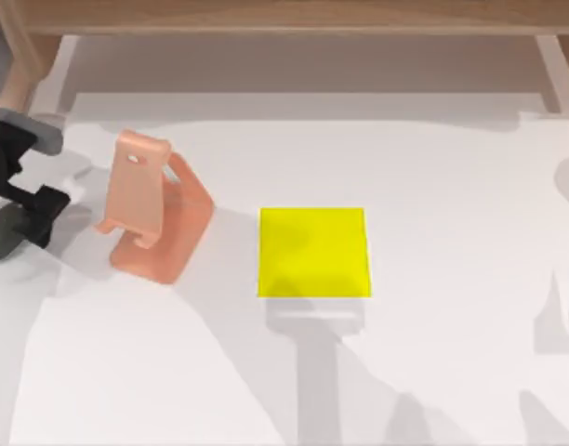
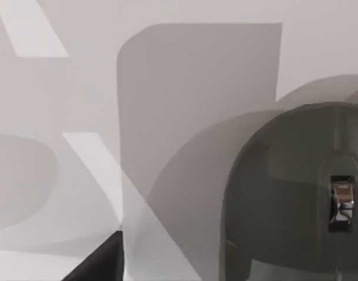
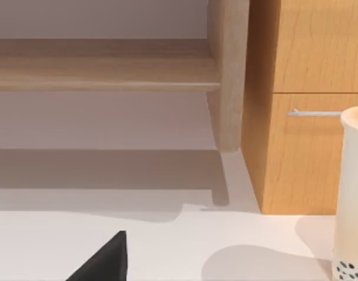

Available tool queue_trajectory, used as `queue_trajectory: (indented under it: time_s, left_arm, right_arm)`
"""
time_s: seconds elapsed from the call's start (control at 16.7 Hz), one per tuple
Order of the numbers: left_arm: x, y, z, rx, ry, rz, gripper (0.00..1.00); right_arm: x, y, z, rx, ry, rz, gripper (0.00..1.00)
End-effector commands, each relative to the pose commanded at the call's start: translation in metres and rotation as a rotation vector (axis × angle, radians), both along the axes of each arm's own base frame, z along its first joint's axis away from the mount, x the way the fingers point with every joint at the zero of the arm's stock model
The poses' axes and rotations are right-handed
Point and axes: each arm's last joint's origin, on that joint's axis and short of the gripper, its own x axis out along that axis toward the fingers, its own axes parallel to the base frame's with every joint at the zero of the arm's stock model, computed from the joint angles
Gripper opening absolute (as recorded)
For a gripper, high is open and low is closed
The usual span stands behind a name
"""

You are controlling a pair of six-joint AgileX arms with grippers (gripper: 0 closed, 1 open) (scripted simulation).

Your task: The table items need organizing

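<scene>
The dark grey oval mouse [image 1: 4, 234] lies on the white table [image 1: 433, 186] at its far left edge; the left wrist view shows the mouse [image 2: 290, 193] close up, scroll wheel visible. My left gripper [image 1: 29, 181] hovers just above and beside it, open, holding nothing. One of its black fingertips [image 2: 100, 263] shows against bare tabletop, apart from the mouse. In the right wrist view, a black tip of my right gripper [image 3: 103, 260] sits low over the table, facing the wooden frame.
A salmon-orange angled stand [image 1: 154, 209] stands right of the left gripper. A flat yellow square pad [image 1: 312, 251] lies mid-table. The wooden frame [image 1: 294, 19] runs along the far edge. A cream cup [image 3: 351, 193] and a wooden cabinet [image 3: 307, 105] are near the right arm.
</scene>
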Motion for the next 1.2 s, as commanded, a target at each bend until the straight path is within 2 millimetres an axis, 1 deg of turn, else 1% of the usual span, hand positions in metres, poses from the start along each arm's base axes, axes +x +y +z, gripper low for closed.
queue_trajectory:
  time_s: [0.12,0.9,0.96,1.2]
  left_arm:
    - [0.0,0.0,0.0,0.0,0.0,0.0,1.0]
    - [0.0,0.0,0.0,0.0,0.0,0.0,0.02]
    - [0.0,0.0,0.0,0.0,0.0,0.0,0.0]
    - [0.0,0.0,0.0,0.0,0.0,0.0,0.0]
  right_arm:
    - [0.0,0.0,0.0,0.0,0.0,0.0,1.0]
    - [0.0,0.0,0.0,0.0,0.0,0.0,1.0]
    - [0.0,0.0,0.0,0.0,0.0,0.0,1.0]
    - [0.0,0.0,0.0,0.0,0.0,0.0,1.0]
